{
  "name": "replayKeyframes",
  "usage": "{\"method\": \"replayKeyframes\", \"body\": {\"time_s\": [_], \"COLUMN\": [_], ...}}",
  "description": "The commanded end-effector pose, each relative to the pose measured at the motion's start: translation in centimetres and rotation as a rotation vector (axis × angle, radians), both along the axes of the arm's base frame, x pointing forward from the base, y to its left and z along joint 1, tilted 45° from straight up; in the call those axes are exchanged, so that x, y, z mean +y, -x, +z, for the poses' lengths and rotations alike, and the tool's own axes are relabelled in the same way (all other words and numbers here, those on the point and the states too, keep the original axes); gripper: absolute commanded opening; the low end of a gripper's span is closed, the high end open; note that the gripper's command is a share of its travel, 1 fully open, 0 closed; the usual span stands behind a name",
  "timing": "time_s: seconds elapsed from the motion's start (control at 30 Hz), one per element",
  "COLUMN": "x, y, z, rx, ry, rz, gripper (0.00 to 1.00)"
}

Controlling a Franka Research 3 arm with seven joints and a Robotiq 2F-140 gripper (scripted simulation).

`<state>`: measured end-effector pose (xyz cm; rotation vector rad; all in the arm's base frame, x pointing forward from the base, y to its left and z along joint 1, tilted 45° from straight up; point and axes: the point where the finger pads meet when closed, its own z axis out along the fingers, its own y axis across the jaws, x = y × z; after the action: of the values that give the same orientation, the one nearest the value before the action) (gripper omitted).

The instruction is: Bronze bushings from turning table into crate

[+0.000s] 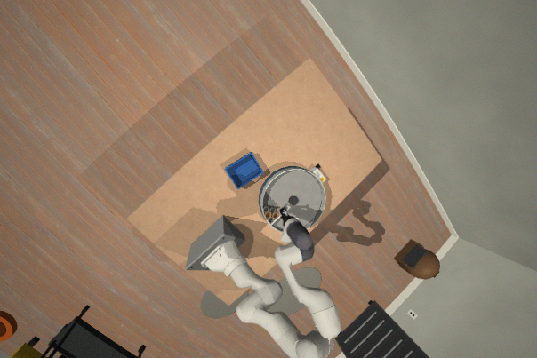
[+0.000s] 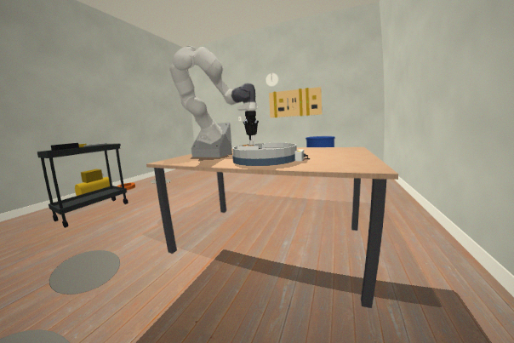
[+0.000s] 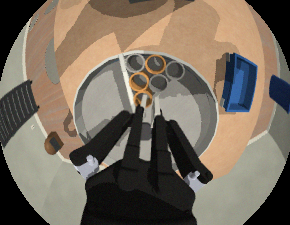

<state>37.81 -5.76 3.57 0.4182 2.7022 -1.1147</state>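
- Pale grey-green walls and a plank floor (image 1: pixel 133 66) (image 2: pixel 272 229) surround a wooden desk (image 1: pixel 284 119) (image 2: pixel 340 161) (image 3: pixel 235 149).
- Turning table (image 1: pixel 324 203) (image 2: pixel 265 160) (image 3: pixel 217 116): round, grey inside, on the desk near the blue crate (image 1: pixel 244 171) (image 3: pixel 241 84), with a gap between them.
- Six bushings counted in the wrist view, all on the turning table, grouped on one side of a pale divider (image 3: pixel 125 71).
- Bronze, three: one in the far row (image 3: pixel 146 64), one beside the divider (image 3: pixel 130 81), and one nearest the fingertips.
- Steel, three: one in the far row by the divider (image 3: pixel 127 62), one at the group's outer side (image 3: pixel 183 70), and one in the middle row (image 3: pixel 166 84).
- Crate: stands upright, its blue inner floor exposed to the top view.
- Fingers (image 1: pixel 284 212) (image 2: pixel 251 142): open only slightly, a narrow gap between the tips, with hold of nothing. They point down above the turning table; one tip overlaps the nearest bronze bushing in the wrist view. Contact with it: cannot tell.
- Arm (image 1: pixel 326 314) (image 2: pixel 183 80): bent high, reaching from its grey mount (image 1: pixel 206 245) (image 2: pixel 208 150) on the desk.
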Motion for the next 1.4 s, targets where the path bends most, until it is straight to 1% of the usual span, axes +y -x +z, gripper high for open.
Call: {"method": "replayKeyframes", "body": {"time_s": [0.0,0.4,1.37], "x": [0.0,-1.1,-1.1], "y": [0.2,0.0,0.0], "z": [-0.1,-1.2,-1.2], "rx": [-0.002,-0.002,-0.002], "ry": [-0.002,-0.002,-0.002], "rz": [-0.004,-0.004,-0.004], "gripper": [0.10,0.10,0.10]}}
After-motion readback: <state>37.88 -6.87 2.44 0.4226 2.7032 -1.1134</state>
